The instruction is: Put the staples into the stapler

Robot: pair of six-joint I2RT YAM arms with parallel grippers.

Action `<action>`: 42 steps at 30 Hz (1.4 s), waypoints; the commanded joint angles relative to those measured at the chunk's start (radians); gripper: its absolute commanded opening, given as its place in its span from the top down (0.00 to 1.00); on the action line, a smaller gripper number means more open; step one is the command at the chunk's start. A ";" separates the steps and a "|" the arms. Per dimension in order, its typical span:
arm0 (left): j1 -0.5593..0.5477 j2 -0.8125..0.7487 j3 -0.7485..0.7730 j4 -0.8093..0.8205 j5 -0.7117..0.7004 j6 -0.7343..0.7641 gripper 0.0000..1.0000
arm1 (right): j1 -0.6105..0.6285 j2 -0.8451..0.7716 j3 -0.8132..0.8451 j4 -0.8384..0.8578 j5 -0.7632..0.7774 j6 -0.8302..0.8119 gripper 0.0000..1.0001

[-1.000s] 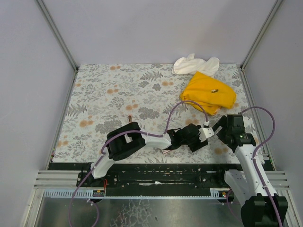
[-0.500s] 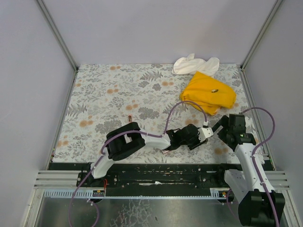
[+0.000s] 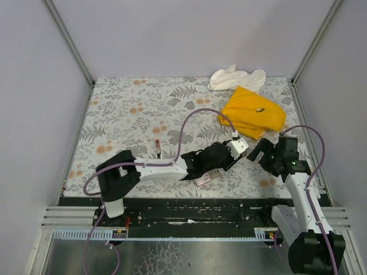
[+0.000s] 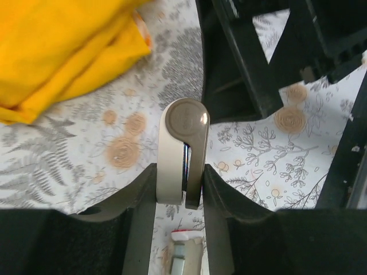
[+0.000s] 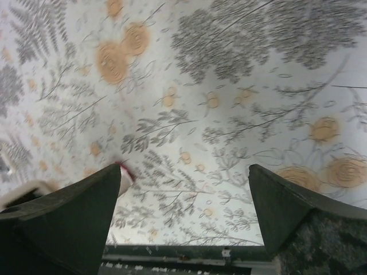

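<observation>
My left gripper (image 3: pixel 234 150) is shut on the beige stapler (image 3: pixel 240 145), holding it by its sides a little above the table at centre right. In the left wrist view the stapler (image 4: pixel 183 152) stands on edge between the fingers of the left gripper (image 4: pixel 180 172). The staples (image 3: pixel 202 180), a small pink box with a white label, lie on the table beneath the left forearm, and the staples (image 4: pixel 184 252) also show low between the jaws. My right gripper (image 3: pixel 262 153) hangs open just right of the stapler. Nothing is between the fingers of the right gripper (image 5: pixel 183 172).
A yellow cloth (image 3: pixel 252 113) lies at the back right with a small dark object on it, and a white cloth (image 3: pixel 235 78) sits behind it. A small reddish item (image 3: pixel 156 143) rests left of centre. The black rail (image 3: pixel 189 203) runs along the table's near edge.
My left gripper has closed on the stapler and carried it up and away from the near edge. That uncovered the staples box. The left arm's elbow swung left.
</observation>
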 commanded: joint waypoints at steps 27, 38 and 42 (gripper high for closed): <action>0.092 -0.696 -0.419 -0.242 0.146 -0.227 1.00 | 0.346 0.131 0.059 0.488 -0.695 0.276 0.12; 0.092 -0.717 -0.435 -0.222 0.201 -0.233 1.00 | 0.506 0.198 0.030 0.647 -0.652 0.372 0.27; 0.092 -0.707 -0.424 -0.220 0.206 -0.224 1.00 | 0.531 0.214 0.039 0.653 -0.638 0.371 0.45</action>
